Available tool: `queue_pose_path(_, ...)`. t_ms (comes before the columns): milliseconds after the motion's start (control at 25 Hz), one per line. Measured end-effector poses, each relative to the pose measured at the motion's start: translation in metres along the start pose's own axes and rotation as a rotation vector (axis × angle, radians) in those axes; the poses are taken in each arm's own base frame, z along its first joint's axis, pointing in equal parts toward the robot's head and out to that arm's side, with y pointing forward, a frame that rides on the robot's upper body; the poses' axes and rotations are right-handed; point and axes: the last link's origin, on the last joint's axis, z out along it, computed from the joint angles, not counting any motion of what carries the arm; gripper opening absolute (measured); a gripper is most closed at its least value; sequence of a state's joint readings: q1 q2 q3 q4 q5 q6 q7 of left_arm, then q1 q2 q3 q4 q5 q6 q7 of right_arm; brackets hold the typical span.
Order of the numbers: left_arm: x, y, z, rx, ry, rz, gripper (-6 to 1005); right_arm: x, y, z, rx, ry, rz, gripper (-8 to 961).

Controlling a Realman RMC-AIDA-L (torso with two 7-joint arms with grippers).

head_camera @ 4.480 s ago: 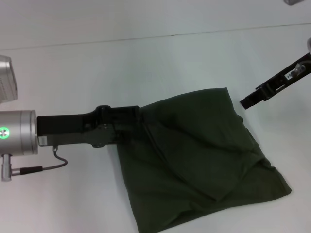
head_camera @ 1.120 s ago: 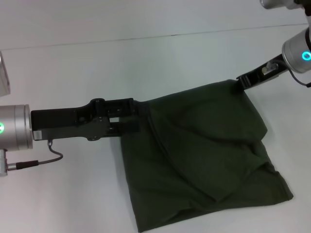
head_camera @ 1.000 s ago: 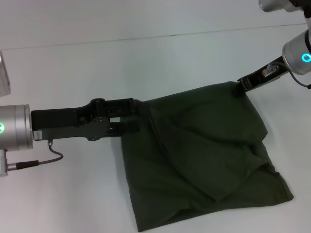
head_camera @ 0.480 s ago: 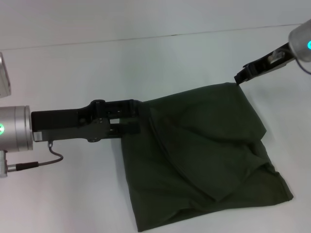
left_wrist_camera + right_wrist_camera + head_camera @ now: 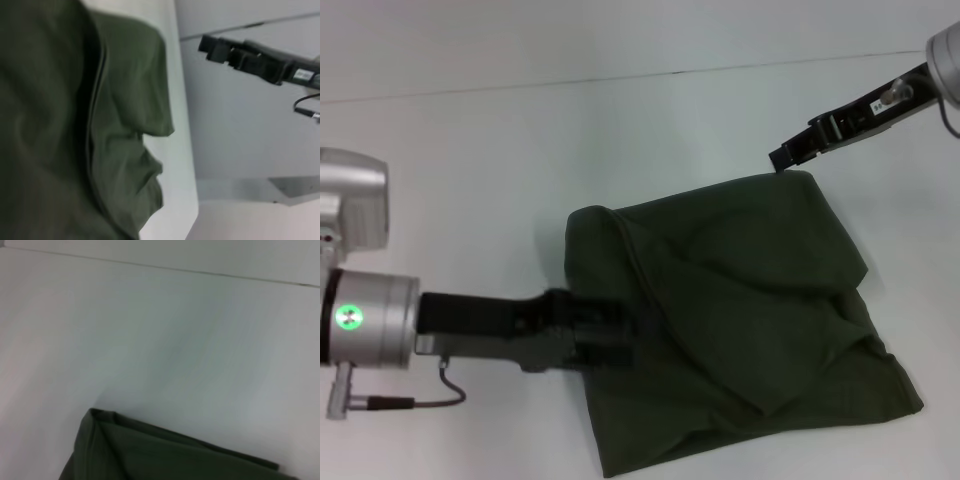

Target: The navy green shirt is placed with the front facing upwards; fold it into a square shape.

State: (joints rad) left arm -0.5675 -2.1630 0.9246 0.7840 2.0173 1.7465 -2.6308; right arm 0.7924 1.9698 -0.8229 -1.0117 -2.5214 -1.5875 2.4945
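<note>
Navy green shirt (image 5: 740, 320) lying on the white table (image 5: 520, 150), already folded into a rumpled, roughly square bundle with its plain side up; one near corner juts out and creases cross the middle. Left gripper (image 5: 620, 345) lies low at the shirt's left edge, its tip over or in the cloth; its fingers are open. Right gripper (image 5: 782, 157) hovers just beyond the far corner, apart from the fabric; its finger state cannot be told. Risks, as judged: if the left gripper drags sideways it may pull the loose upper layer and undo the fold; a catch on the far corner would skew the square.
</note>
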Motion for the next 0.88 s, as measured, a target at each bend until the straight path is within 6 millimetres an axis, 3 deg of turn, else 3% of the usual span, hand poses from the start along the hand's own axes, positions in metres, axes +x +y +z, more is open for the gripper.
queue_pose_path(200, 0.001, -0.002, 0.000, 0.015, 0.003, -0.005, 739, 0.008, 0.014, 0.005, -0.078, 0.046, -0.093, 374)
queue_pose_path(680, 0.016, -0.007, -0.054, 0.054, 0.183, -0.010, 738, 0.042, 0.041, -0.004, -0.207, 0.368, -0.178, 432)
queue_pose_path(880, 0.017, -0.007, -0.059, 0.052, 0.203, -0.014, 738, 0.057, 0.049, 0.014, -0.213, 0.487, -0.211, 431)
